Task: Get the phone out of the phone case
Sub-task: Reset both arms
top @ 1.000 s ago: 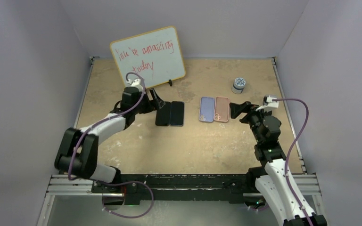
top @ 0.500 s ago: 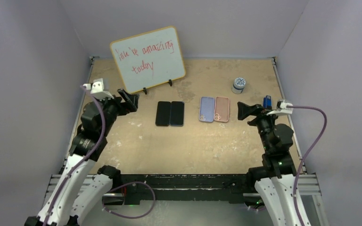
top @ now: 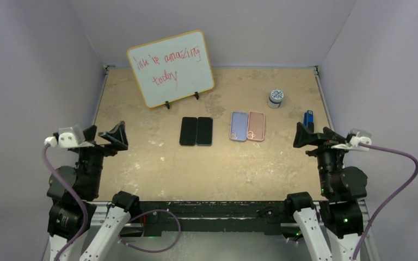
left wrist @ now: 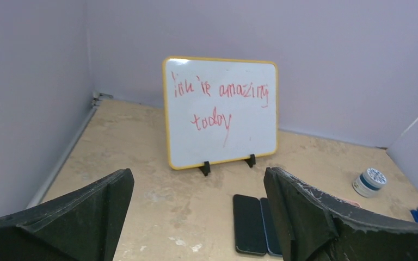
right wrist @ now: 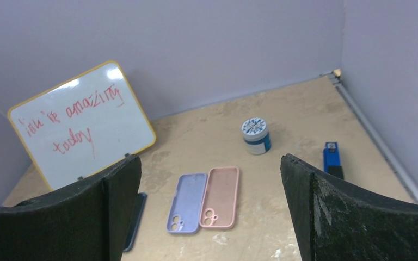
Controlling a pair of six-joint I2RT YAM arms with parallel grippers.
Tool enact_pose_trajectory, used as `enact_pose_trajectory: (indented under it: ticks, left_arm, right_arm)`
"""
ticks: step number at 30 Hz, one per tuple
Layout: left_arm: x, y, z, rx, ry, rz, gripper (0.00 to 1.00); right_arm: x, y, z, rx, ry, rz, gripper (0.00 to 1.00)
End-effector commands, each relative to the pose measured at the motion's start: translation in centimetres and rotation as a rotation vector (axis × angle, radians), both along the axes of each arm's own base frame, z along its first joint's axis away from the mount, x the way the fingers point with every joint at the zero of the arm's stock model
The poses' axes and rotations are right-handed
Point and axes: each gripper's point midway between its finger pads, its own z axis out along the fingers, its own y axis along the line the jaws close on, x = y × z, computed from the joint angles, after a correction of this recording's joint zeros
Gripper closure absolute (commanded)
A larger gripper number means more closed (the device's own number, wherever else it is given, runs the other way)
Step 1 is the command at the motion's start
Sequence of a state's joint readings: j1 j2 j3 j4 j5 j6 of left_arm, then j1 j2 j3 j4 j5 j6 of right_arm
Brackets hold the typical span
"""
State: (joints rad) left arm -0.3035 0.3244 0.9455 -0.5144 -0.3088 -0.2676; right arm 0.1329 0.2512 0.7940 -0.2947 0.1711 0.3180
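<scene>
Whiteboard (top: pixel 171 68) stands behind phones (top: pixel 189 131), jar (top: pixel 275 98) apart.

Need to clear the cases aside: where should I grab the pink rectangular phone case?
The pink rectangular phone case lies flat, hollow side seemingly up, its left edge against the lilac phone case. Pinch its free right wall from above with the right gripper.

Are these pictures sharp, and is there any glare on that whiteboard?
Top view: soft, even light, whiteboard writing sharp, no glare. Right wrist view: a faint sheen near its top edge. Left wrist view: a small glare at the whiteboard's top left corner, writing clear.
</scene>
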Motion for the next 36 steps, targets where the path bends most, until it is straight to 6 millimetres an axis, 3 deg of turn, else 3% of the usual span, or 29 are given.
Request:
enact_pose_trajectory:
  ticks: [1,7,11,14,21,36]
  left_arm:
    - [-1.8,2.6,-0.2,0.065,-0.049,0.108,0.04]
    - [-1.5,3.7,-2.2,0.049,-0.054,0.177,0.02]
    - [-0.8,4.6,-4.1,-0.032,-0.042,0.254,0.00]
    - [-0.2,4.2,-5.0,-0.048,-0.032,0.241,0.00]
    - [-0.3,3.9,-5.0,-0.020,-0.042,0.219,0.00]
    - [0.0,2.8,-4.9,0.033,-0.045,0.154,0.00]
  right_arm:
    - [-2.9,-2.5,1.6,-0.104,-0.061,-0.111,0.01]
    - [-4.4,-5.1,0.6,-0.107,-0.130,-0.248,0.01]
    - [-3.6,-5.1,-1.3,-0.101,-0.107,-0.251,0.01]
    - [-3.2,-4.6,-1.8,-0.101,-0.098,-0.227,0.01]
    - [-2.5,-3.3,-2.2,-0.128,-0.103,-0.157,0.01]
    - [-2.2,-2.6,-2.0,-0.147,-0.123,-0.117,0.01]
